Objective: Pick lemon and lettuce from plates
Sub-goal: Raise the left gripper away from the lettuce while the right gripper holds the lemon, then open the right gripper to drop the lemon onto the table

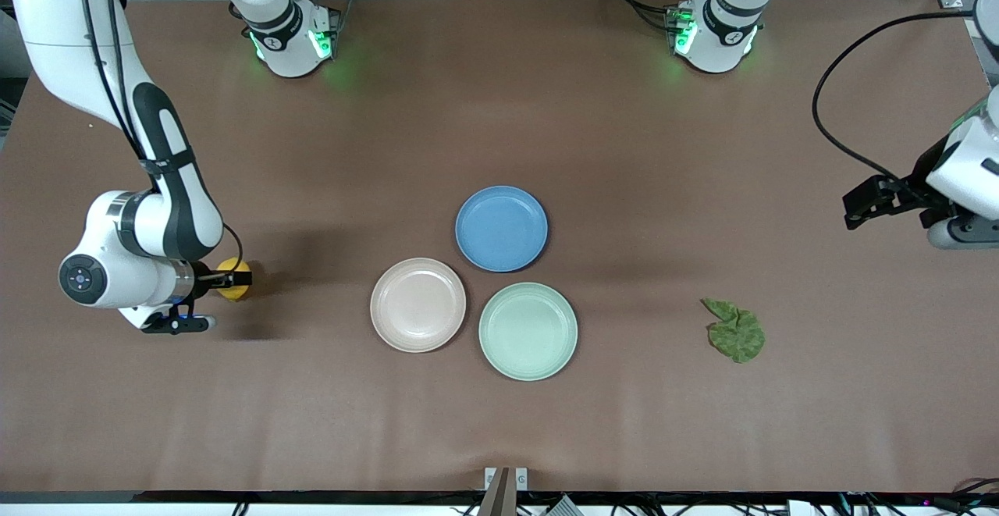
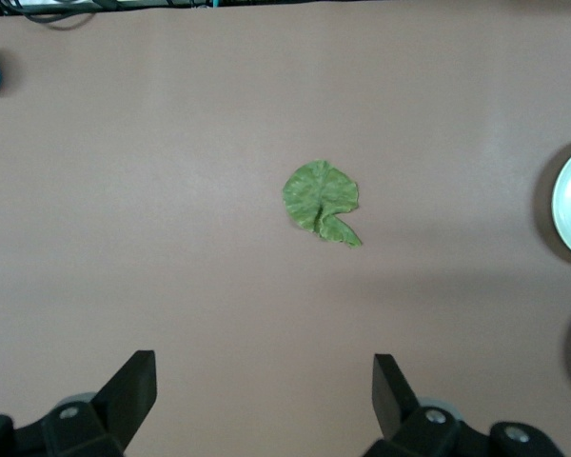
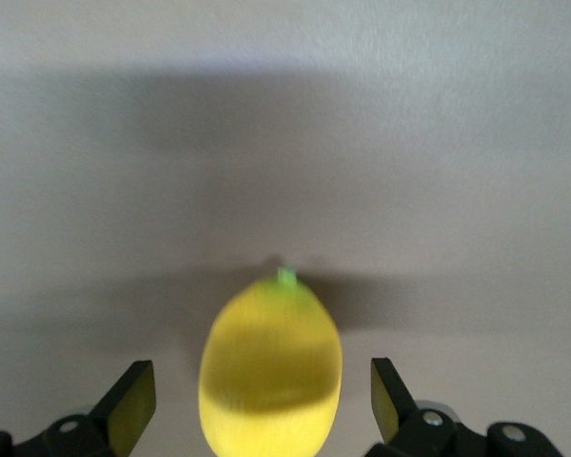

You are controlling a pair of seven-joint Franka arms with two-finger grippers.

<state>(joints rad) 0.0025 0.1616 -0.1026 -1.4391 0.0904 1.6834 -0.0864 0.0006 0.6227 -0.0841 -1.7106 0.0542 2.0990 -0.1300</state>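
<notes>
The brown tabletop (image 1: 499,126) is matte and plain, and I can read no writing or label on it or on the things it carries. Cables and rack frames crowd its edge by the arm bases. Three bare plates cluster mid-table: blue plate (image 1: 501,228) farthest from the front camera, pink plate (image 1: 417,304) and green plate (image 1: 527,331) nearer. The lettuce (image 1: 736,330) lies flat on the tabletop toward the left arm's end, well apart from the plates. The left hand (image 2: 265,390) hangs above the tabletop there, fingers spread wide. At the right arm's end the right hand (image 3: 264,398) sits low, fingers apart either side of the lemon (image 1: 233,279), not touching it.
</notes>
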